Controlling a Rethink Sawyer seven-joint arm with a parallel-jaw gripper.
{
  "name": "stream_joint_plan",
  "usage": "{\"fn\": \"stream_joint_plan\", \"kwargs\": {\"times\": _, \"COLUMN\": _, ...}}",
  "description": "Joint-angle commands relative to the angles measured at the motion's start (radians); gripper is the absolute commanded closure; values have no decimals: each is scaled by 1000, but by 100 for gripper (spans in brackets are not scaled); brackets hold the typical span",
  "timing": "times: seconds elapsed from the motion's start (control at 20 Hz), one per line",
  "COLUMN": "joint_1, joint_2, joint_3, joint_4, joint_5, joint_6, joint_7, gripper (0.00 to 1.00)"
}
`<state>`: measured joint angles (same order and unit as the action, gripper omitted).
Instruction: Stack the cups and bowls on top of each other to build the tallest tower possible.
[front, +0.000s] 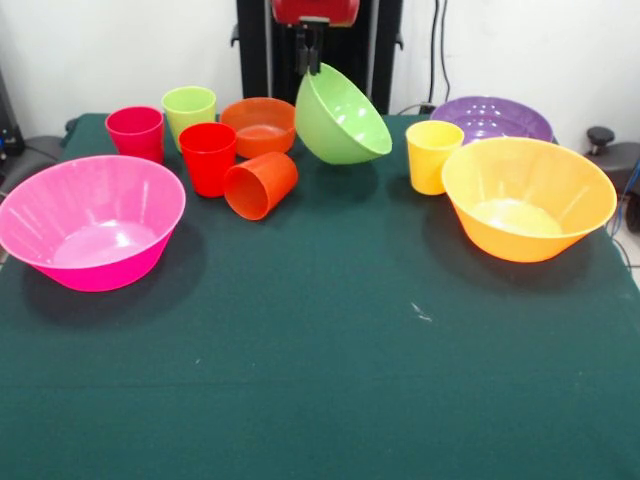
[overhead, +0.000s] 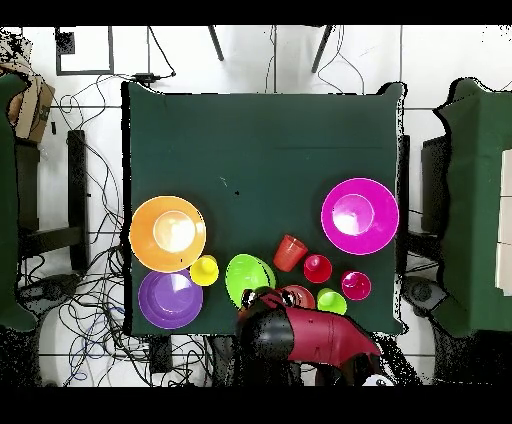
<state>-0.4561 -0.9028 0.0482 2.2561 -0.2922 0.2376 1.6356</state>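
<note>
My gripper (front: 312, 62) is shut on the rim of the green bowl (front: 340, 118) and holds it tilted above the table's far middle; overhead the bowl (overhead: 248, 277) lies just beyond the arm. The small orange-red bowl (front: 259, 125) sits left of it. The pink bowl (front: 92, 220) is at the left, the orange-yellow bowl (front: 528, 197) at the right, the purple bowl (front: 492, 118) behind it. The crimson cup (front: 135, 132), lime green cup (front: 188, 112), red cup (front: 208, 157) and yellow cup (front: 432, 155) stand upright. The orange cup (front: 261, 184) lies on its side. Nothing is stacked.
The dark green table cloth (front: 330, 350) spreads bare across the front half. The red arm (overhead: 315, 335) covers the table's edge by the base overhead. Cables and chairs surround the table.
</note>
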Motion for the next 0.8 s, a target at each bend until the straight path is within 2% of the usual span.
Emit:
{"fn": "stream_joint_plan", "kwargs": {"times": 0.05, "joint_1": -16, "joint_2": 107, "joint_3": 156, "joint_4": -104, "joint_5": 41, "joint_6": 40, "joint_7": 67, "gripper": 100}}
{"fn": "stream_joint_plan", "kwargs": {"times": 0.8, "joint_1": -33, "joint_2": 243, "joint_3": 195, "joint_4": -290, "joint_5": -11, "joint_6": 4, "joint_7": 23, "gripper": 100}}
